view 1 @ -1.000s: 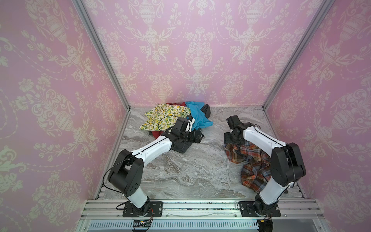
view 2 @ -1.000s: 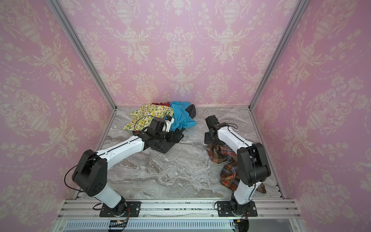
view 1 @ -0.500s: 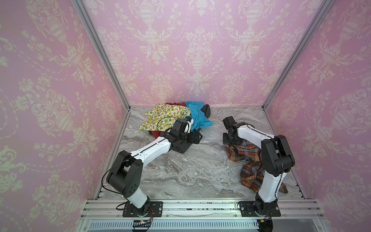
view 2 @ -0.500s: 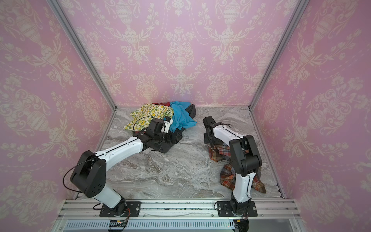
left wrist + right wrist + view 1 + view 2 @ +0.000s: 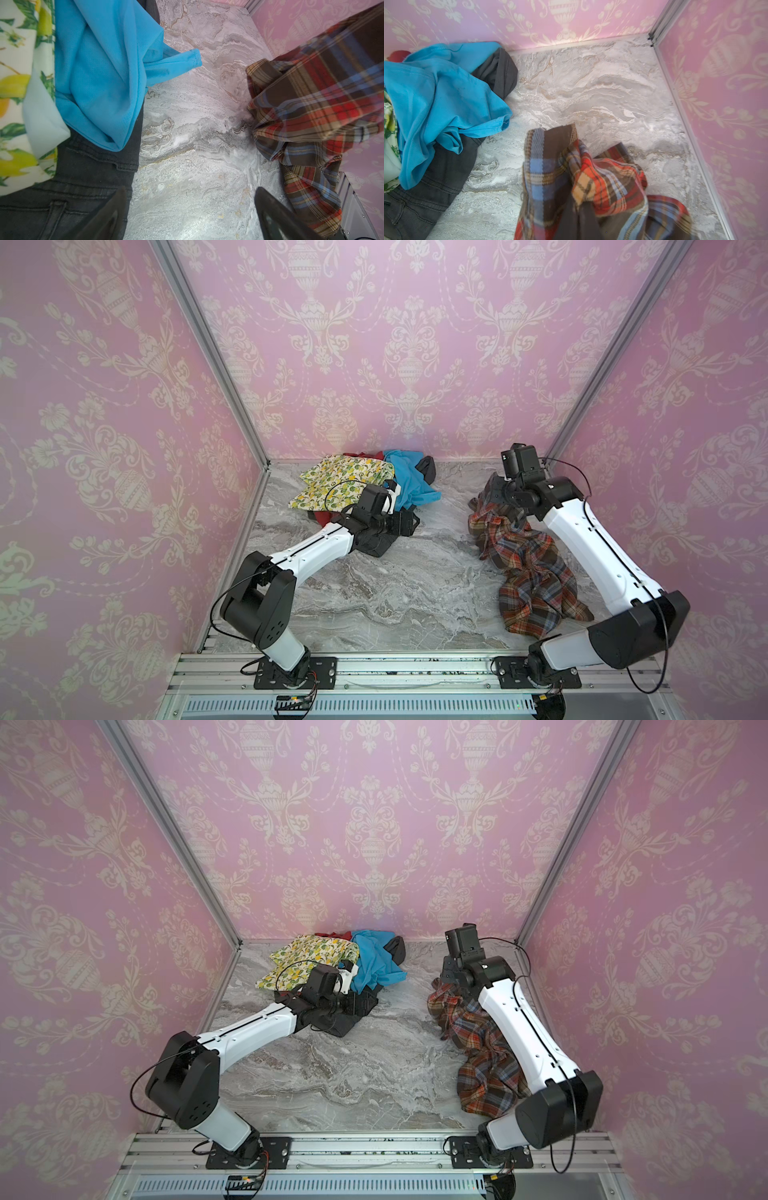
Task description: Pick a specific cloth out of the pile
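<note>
Two changes since a second ago: the right claw (image 5: 498, 491) has closed on the far end of the cloth (image 5: 528, 568) and raised it. The rest trails on the tabletop (image 5: 395, 593), well apart from the pile (image 5: 357, 481). The left claw (image 5: 191, 188) gapes empty beside the pile. The right claw's fingers show, shut together on the plaid cloth.

I get bright, even light in both top views, only soft shadows on the tabletop (image 5: 395, 572). The plaid cloth (image 5: 322, 93) smears with motion blur in the left wrist view.
</note>
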Controlling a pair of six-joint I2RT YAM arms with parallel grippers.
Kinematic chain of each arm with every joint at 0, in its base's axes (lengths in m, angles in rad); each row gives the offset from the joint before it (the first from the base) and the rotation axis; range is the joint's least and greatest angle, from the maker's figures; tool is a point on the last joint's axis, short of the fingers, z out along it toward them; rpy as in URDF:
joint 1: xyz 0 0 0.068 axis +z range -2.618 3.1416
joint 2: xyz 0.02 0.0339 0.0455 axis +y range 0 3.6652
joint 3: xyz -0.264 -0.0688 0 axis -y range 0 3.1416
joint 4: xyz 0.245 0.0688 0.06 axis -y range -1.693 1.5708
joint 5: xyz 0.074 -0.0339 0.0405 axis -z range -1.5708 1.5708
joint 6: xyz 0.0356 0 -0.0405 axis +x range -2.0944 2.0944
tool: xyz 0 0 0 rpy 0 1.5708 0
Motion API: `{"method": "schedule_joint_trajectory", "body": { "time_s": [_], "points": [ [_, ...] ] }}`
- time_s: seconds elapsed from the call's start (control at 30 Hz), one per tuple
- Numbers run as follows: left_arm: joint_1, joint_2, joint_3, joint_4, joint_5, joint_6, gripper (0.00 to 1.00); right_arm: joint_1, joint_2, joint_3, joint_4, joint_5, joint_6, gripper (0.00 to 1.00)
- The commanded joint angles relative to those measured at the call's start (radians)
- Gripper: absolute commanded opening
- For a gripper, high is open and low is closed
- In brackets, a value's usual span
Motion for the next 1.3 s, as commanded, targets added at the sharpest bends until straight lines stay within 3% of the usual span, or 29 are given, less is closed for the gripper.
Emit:
{"method": "schedule_joint_trajectory", "body": {
  "time_s": [0.0,0.17,0.3,0.4,0.53,0.77,1.2,1.27],
  "points": [
    [0.008,-0.022,-0.019,0.006,0.010,0.005,0.98,-0.001,-0.136,-0.127,-0.160,0.079,0.081,0.00],
    [0.008,-0.017,-0.022,0.010,0.010,0.001,0.97,-0.002,-0.341,-0.393,-0.249,0.118,0.270,0.00],
    [0.006,-0.014,-0.027,0.023,0.015,-0.013,0.97,-0.005,-0.441,-0.604,-0.221,0.059,0.470,0.00],
    [0.005,-0.011,-0.025,0.031,0.021,-0.025,0.96,-0.018,-0.435,-0.724,-0.130,-0.005,0.599,0.00],
    [0.002,-0.024,-0.033,0.031,0.021,-0.028,0.97,-0.059,-0.322,-0.814,-0.026,-0.040,0.727,0.00],
    [0.002,-0.063,-0.055,0.011,-0.001,-0.016,0.97,-0.189,-0.166,-0.894,0.180,-0.098,0.844,0.00],
    [0.003,-0.071,-0.054,-0.005,-0.019,-0.004,0.97,-0.350,-0.087,-0.889,0.217,-0.054,0.929,0.00],
    [0.003,-0.072,-0.051,-0.013,-0.023,-0.001,0.97,-0.364,-0.105,-0.892,0.218,-0.043,0.926,0.04]
  ]
}}
